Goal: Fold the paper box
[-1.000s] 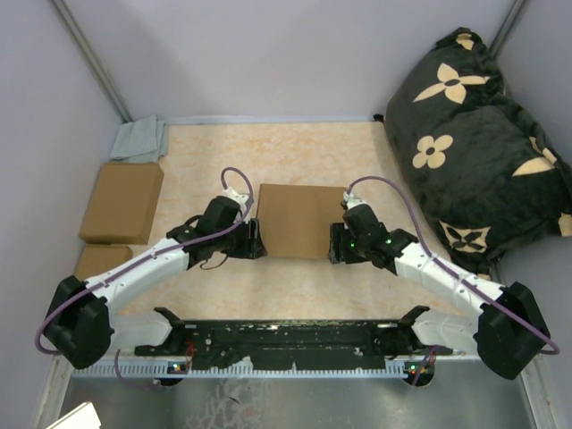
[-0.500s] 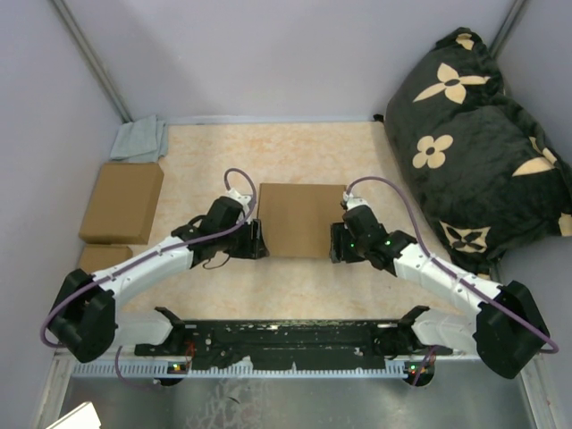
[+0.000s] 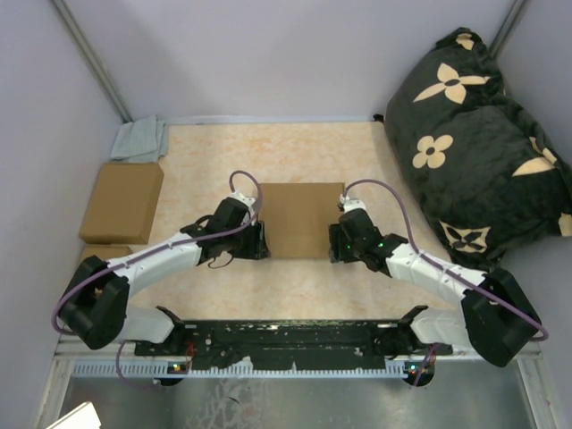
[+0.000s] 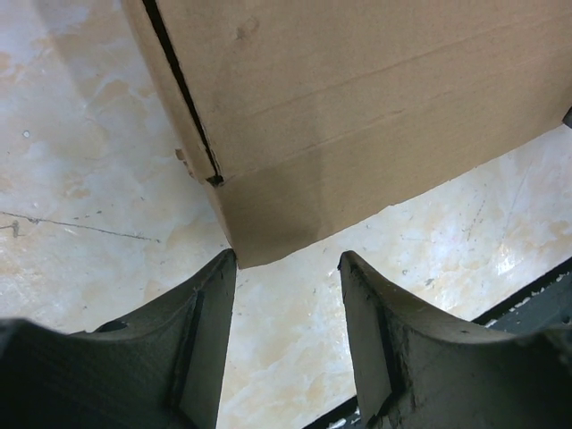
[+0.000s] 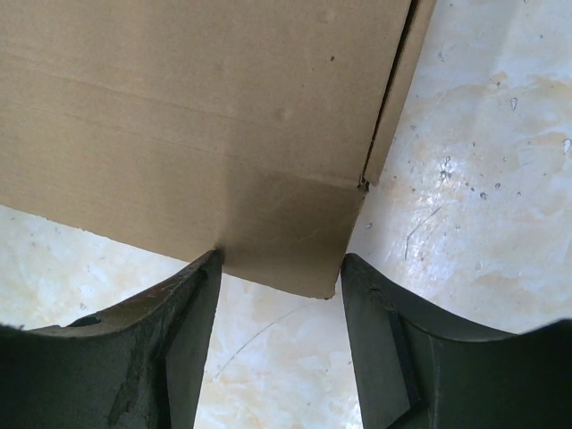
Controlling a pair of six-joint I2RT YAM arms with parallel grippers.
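The paper box (image 3: 299, 219) lies closed and flat in the middle of the marbled table, a plain brown cardboard rectangle. My left gripper (image 3: 256, 239) stands open at its near left corner; in the left wrist view that corner (image 4: 259, 237) sits just beyond the gripper (image 4: 286, 261), whose left fingertip (image 4: 222, 268) is right by the cardboard's edge. My right gripper (image 3: 337, 241) stands open at the near right corner. In the right wrist view the corner (image 5: 295, 232) spans the gap at the tips of that gripper (image 5: 281, 259). Nothing sits between the left gripper's fingers.
Two ready-made brown boxes (image 3: 122, 201) (image 3: 103, 259) lie along the left wall, with a grey-blue cloth (image 3: 140, 138) behind them. A big black flower-print cushion (image 3: 483, 134) fills the right back corner. A black rail (image 3: 286, 340) runs along the near edge.
Both arms have swung their elbows and shoulders a little inward, and the grippers have crept slightly closer to the box's near corners. The box has stayed in place.
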